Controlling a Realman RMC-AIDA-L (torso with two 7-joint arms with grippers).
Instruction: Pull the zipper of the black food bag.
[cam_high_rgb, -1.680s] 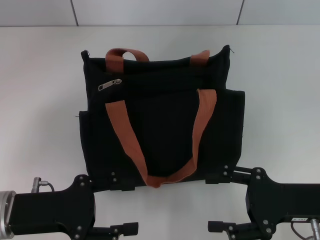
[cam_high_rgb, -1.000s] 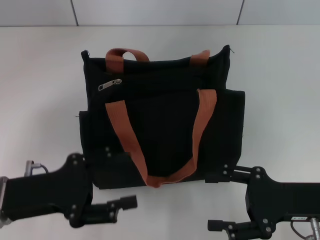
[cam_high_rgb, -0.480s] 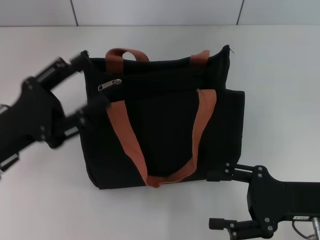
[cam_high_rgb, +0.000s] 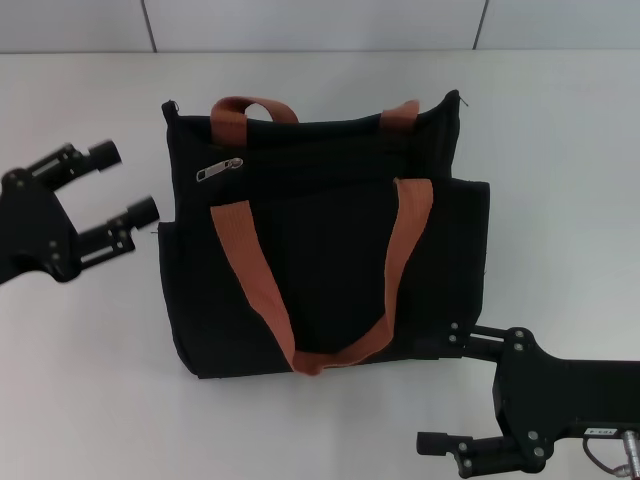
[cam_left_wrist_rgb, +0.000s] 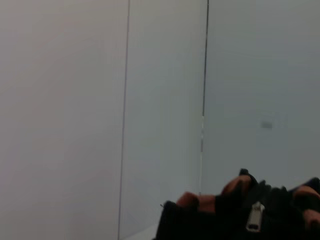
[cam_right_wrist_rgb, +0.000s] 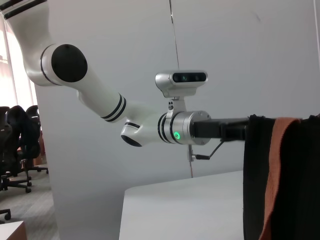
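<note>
right gripper (cam_high_rgb: 437, 395) sat nearest, fingers spread, at the near right corner of the black food bag (cam_high_rgb: 330, 290) | left gripper (cam_high_rgb: 125, 182) was spread wide just left of the bag, not touching | zipper (cam_high_rgb: 219, 169) lay farther, upper left panel, right of the left gripper

The black food bag (cam_high_rgb: 325, 235) stands upright on the table, its silver zipper (cam_high_rgb: 219, 169) at the upper-left corner
</note>
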